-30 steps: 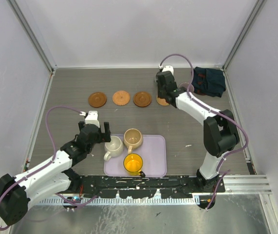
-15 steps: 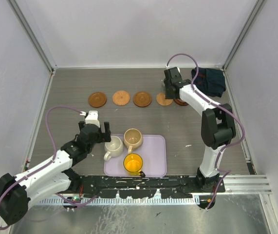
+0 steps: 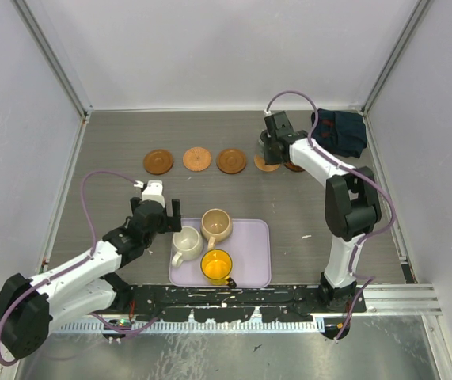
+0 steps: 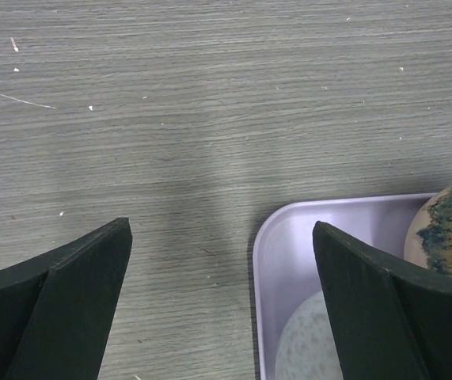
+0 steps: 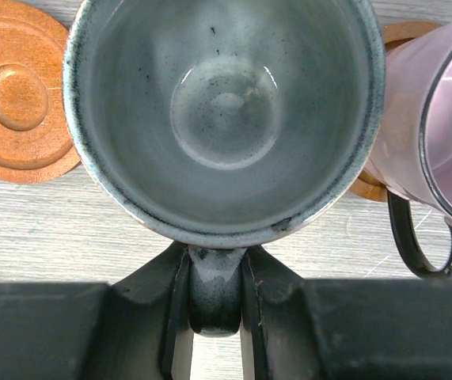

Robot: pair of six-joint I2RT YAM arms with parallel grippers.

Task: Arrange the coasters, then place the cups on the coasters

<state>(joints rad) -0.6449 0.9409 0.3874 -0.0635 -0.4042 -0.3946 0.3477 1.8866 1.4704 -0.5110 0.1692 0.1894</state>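
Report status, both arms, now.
Left fingers open, at tray corner. Right fingers shut on grey-green cup, by handle. Mauve cup on its coaster, close beside. Three cups on tray.

Finding: a robotics test cell in a laboratory, not a domestic or trade room. Grounds: a left arm and a right arm, white and black, are bolted to a black mounting rail along the lower edge of the frame, with purple cables looped at their joints. Plain white panels close the left, upper and right sides, held by bare aluminium posts at the upper corners. The grey wood-grain table is edged at lower right by slotted metal extrusion. The only household ware is cups on a lavender tray at lower centre, coasters in a row above, two more cups at the right gripper and a navy cloth at upper right.
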